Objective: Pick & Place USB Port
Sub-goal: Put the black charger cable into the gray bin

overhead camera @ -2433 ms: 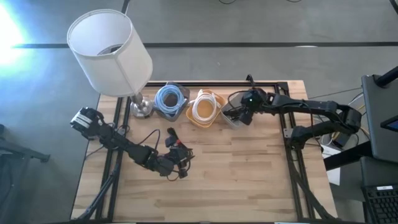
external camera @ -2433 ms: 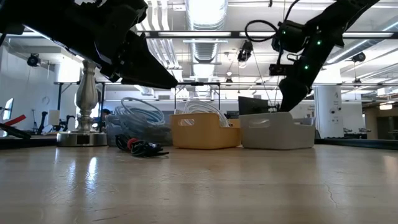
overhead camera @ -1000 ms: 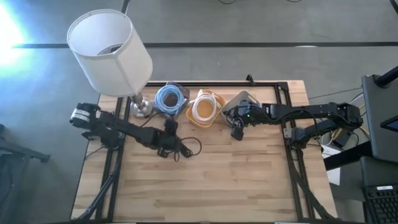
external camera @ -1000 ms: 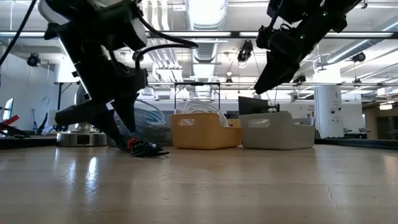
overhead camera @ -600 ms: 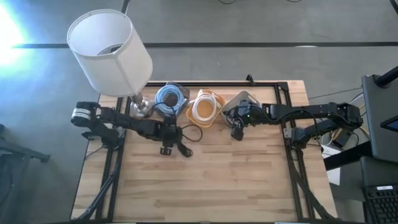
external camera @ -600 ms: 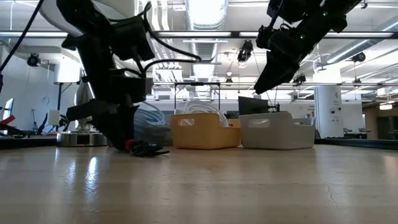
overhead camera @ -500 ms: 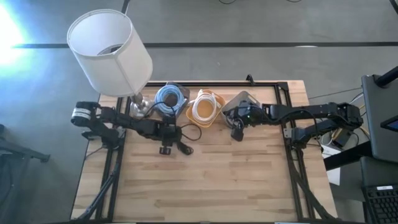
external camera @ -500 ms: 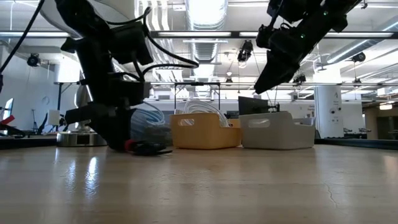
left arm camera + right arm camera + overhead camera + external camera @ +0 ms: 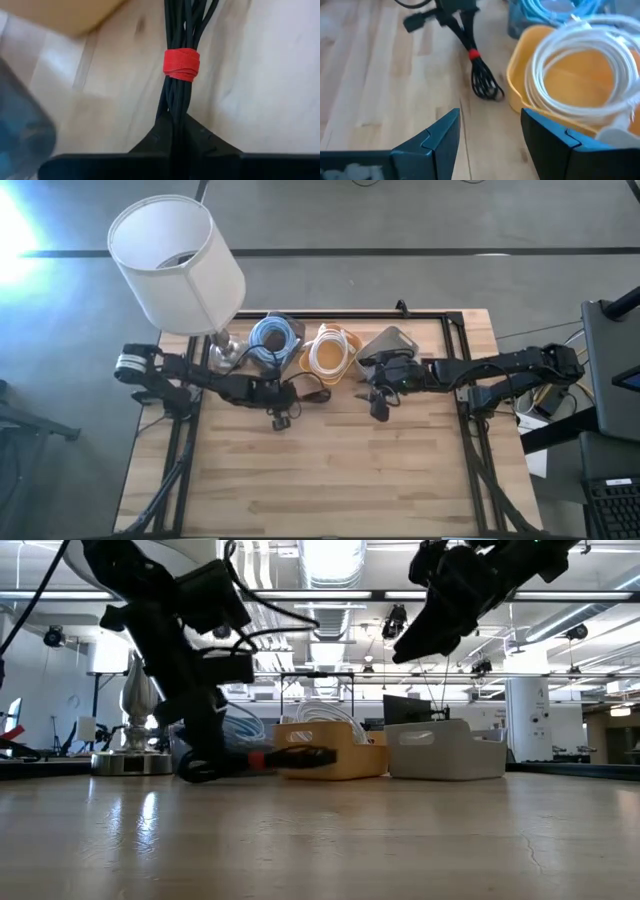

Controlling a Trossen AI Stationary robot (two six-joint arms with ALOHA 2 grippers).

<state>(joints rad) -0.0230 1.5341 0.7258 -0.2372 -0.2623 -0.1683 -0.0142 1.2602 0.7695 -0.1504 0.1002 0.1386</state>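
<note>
- Cable bundle (image 9: pixel 181 65), black and tied with a red band (image 9: pixel 181 64), is the thing being handled; it sits in the left gripper (image 9: pixel 279 393), just in front of the yellow bin (image 9: pixel 331 356) and the blue-cable bin (image 9: pixel 272 343).
- The left wrist view shows the left jaws closed on the black strands just short of the red band.
- In the low view the bundle (image 9: pixel 290 757) juts out level from the left gripper (image 9: pixel 205 762), apparently lifted just clear of the tabletop (image 9: pixel 320 840), its tip in front of the yellow bin (image 9: pixel 325 748).
- Progress, as a judgement: the pick looks done, the place is not. The bundle is not inside any bin, and which bin it is meant for cannot be told.
- The right gripper (image 9: pixel 380 402) hovers above the tabletop (image 9: pixel 400 470) just near of the grey bin (image 9: pixel 385 340). The right wrist view shows its jaws apart with nothing between them.
- The right wrist view shows the white cable coil (image 9: pixel 580 60) in the yellow bin (image 9: pixel 540 95), and the bundle's looped end (image 9: pixel 485 86) lying close to that bin's wall.
- The high view alone gives the layout: a lamp (image 9: pixel 178 265) at the far left, then the three bins in a row along the far edge.
- The low view alone shows heights, with the right gripper (image 9: pixel 440 615) well above the bins.
</note>
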